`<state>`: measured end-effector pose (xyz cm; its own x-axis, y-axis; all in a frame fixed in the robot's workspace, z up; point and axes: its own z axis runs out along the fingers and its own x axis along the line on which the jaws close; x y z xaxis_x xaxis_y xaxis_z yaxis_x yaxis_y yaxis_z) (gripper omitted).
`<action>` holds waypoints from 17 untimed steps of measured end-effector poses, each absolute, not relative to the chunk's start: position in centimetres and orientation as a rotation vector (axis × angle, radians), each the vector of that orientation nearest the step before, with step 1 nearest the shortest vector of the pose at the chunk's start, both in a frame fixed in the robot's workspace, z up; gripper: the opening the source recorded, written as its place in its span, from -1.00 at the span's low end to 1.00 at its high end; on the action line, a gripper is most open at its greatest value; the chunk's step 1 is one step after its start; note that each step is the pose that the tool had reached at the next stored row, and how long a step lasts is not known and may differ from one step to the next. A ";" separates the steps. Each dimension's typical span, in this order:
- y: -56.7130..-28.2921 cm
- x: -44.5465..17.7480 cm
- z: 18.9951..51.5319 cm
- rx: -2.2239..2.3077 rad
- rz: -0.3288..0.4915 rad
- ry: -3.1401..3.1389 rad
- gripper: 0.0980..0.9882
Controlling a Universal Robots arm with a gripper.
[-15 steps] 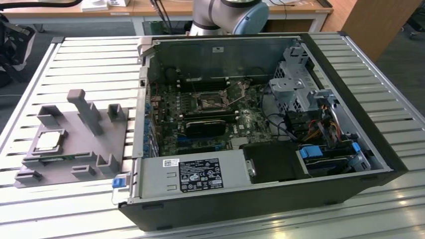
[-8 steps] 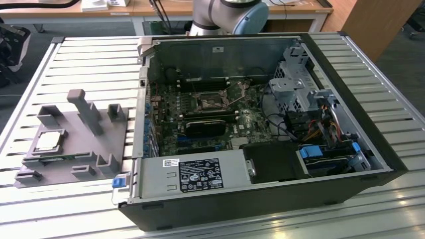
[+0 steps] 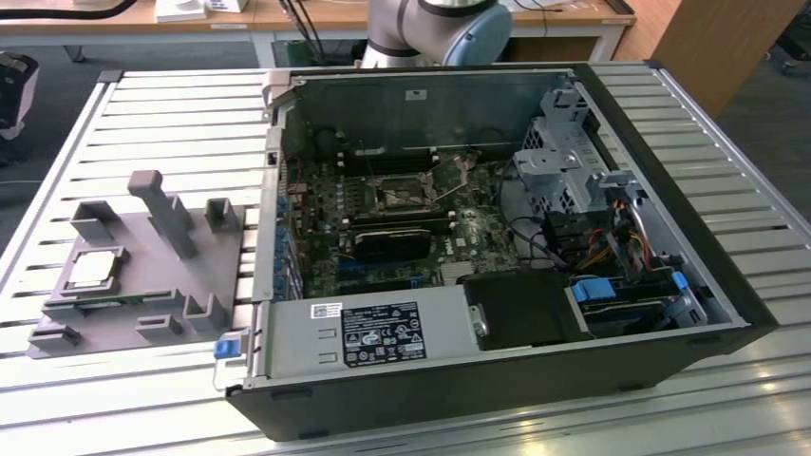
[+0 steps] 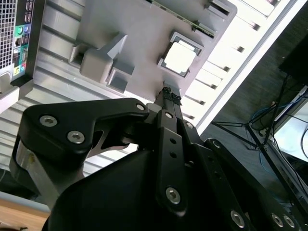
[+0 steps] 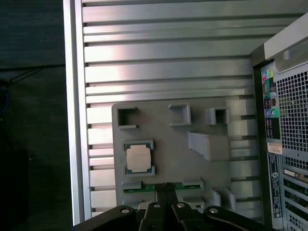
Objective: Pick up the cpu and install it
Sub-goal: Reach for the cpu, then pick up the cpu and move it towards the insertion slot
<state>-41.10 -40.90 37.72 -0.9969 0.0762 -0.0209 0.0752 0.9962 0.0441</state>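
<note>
Cpu, a small flat silver-grey square chip, is seen lying in a big grey plastic tray on the slatted metal counter. The black tool is closed and empty, above the tray near the chip. It is best opened, centred and lowered slowly.

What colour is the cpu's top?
The cpu top is silvery-grey with a green-teal rim; clearest in the first wrist view.
</note>
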 end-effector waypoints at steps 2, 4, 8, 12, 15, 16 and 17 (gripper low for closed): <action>-40.9 -41.6 37.7 0.118 0.068 3.116 -0.98; -40.9 -42.0 37.7 0.118 0.068 3.117 -0.98; -40.9 -42.8 37.7 0.118 0.067 3.118 -0.98; -40.9 -43.6 37.6 0.118 0.067 3.120 -0.98; -40.9 -43.8 37.5 0.118 0.067 3.122 -0.98; -40.9 -43.8 37.5 0.119 0.067 3.124 -0.98; -40.9 -43.8 37.5 0.119 0.067 3.126 -0.98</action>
<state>-43.84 -40.90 37.47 -0.9970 0.0761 -0.0114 0.0755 0.9962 0.0433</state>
